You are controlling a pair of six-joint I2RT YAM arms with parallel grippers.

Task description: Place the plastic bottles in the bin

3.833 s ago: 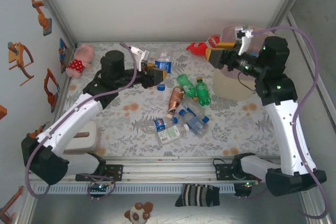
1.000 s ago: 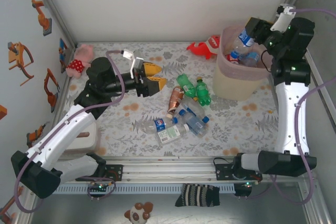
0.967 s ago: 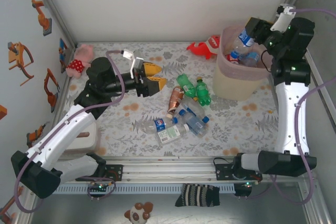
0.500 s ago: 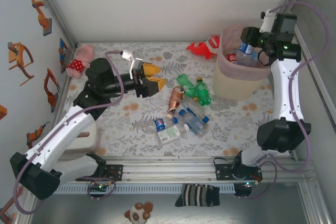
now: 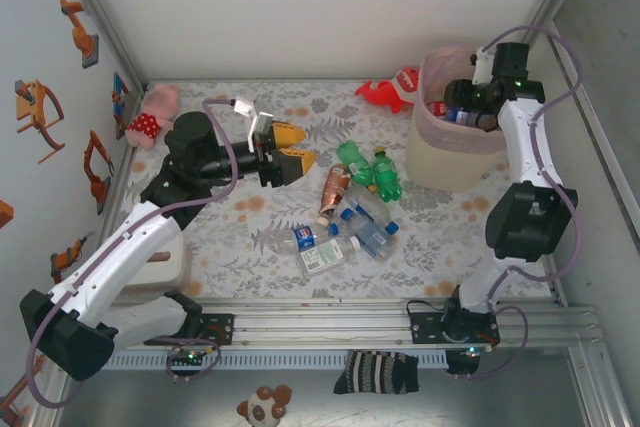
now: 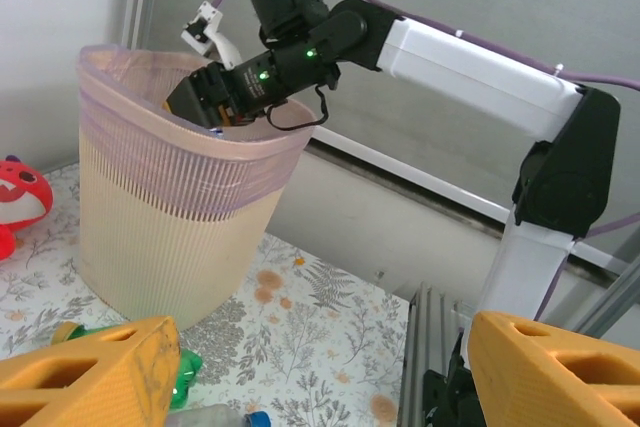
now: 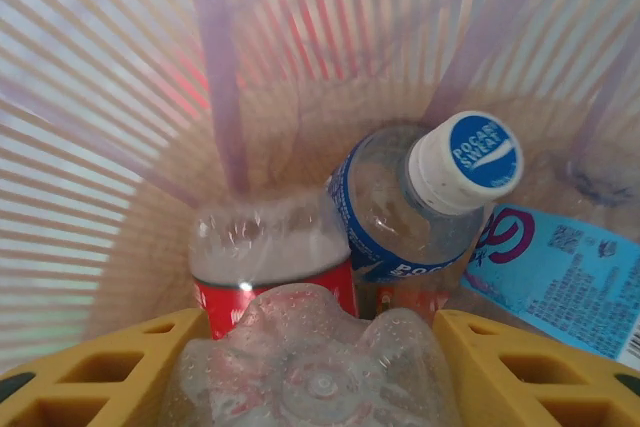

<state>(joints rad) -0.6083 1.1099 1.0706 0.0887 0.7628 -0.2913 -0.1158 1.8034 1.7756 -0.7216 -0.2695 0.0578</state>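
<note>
My right gripper [image 5: 458, 105] reaches down into the bin [image 5: 440, 162], a cream tub lined with a pink bag. Seen from the right wrist, it [image 7: 320, 352] is shut on a clear plastic bottle [image 7: 315, 372], base towards the camera, between the yellow fingers [image 7: 95, 372]. Below it in the bin lie a Pocari Sweat bottle [image 7: 430, 197], a red-labelled bottle [image 7: 270, 262] and a blue label [image 7: 560, 267]. My left gripper [image 5: 288, 159] hovers open and empty over the mat, left of the loose bottles: two green [image 5: 370, 169], one brown-labelled [image 5: 333, 192], several clear [image 5: 350, 232].
A red toy [image 5: 392, 89] lies left of the bin and a pink plush toy [image 5: 152, 113] sits at the far left corner. The left wrist view looks across at the bin [image 6: 170, 217], the right arm [image 6: 460, 57] over its rim, and the table's metal rail [image 6: 440, 347].
The right arm has swung its gripper with the clear bottle from above the bin's left rim down into the bin. The left arm has risen a little and opened its gripper wider.
</note>
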